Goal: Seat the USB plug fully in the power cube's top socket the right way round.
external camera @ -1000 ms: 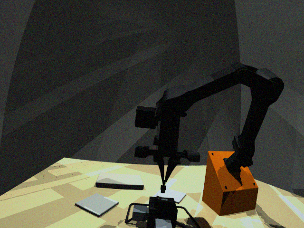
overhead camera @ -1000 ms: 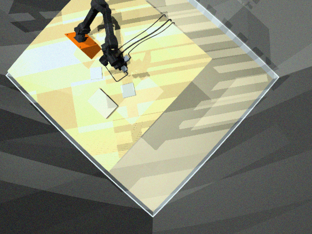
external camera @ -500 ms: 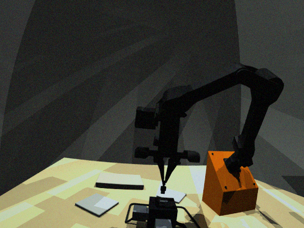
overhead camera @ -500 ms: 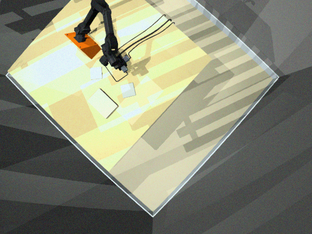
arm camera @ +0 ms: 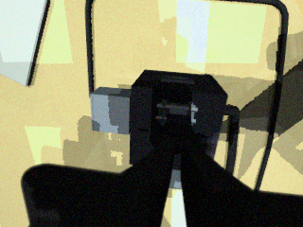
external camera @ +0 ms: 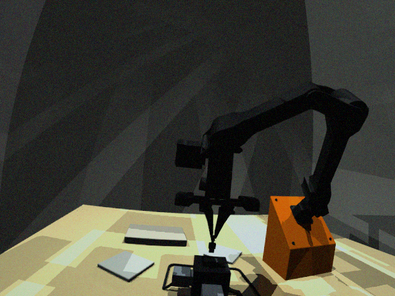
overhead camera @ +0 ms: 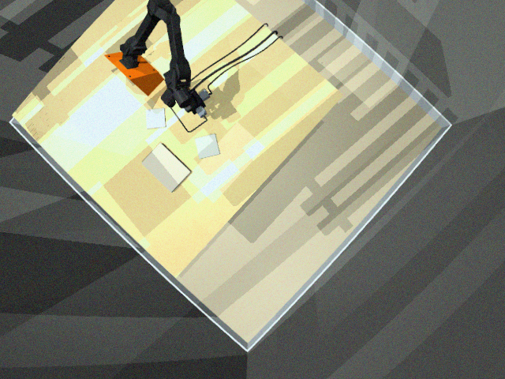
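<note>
Here's the broad tan table [overhead camera: 265, 285] [external camera: 63, 248], patched with light and shadow, and the black arm [overhead camera: 175, 36] [external camera: 271, 118] arches over it! It's mounted on the wedge-shaped orange base [overhead camera: 142, 77] [external camera: 277, 242]. Next in size, the pale slab [overhead camera: 166, 166] [external camera: 155, 234] lies flat, well apart from the gripper.

And the gripper [overhead camera: 196, 103] [external camera: 213, 237] [arm camera: 177, 146] points straight down, fingers nearly together, just a sliver of opening, pinching something small. Now the flat pieces: one pale tile [overhead camera: 155, 118] [external camera: 234, 254] lies on the base side, the other tile [overhead camera: 207, 145] [external camera: 126, 266] farther from the base, both apart from the slab.

Down to the power cube [external camera: 211, 271] [arm camera: 142, 118], black and upright, right below the fingertips! One grey block [overhead camera: 200, 110] [external camera: 181, 275] [arm camera: 110, 111] sticks out of one side, another grey block [overhead camera: 203, 95] [external camera: 212, 290] [arm camera: 175, 180] out of the adjacent side. Thin black cables [overhead camera: 241, 53] [external camera: 247, 280] [arm camera: 89, 47] trail away, one bending in a squared loop beside the cube.

Smallest of all, the star: the dark USB plug [external camera: 212, 246], between the fingertips and just above the cube's top in the exterior view, out of the socket! Which way round it faces, I cannot tell. In the wrist view, bright metallic bits [arm camera: 193, 113] glint at the cube's top, too dim to make out fully.
</note>
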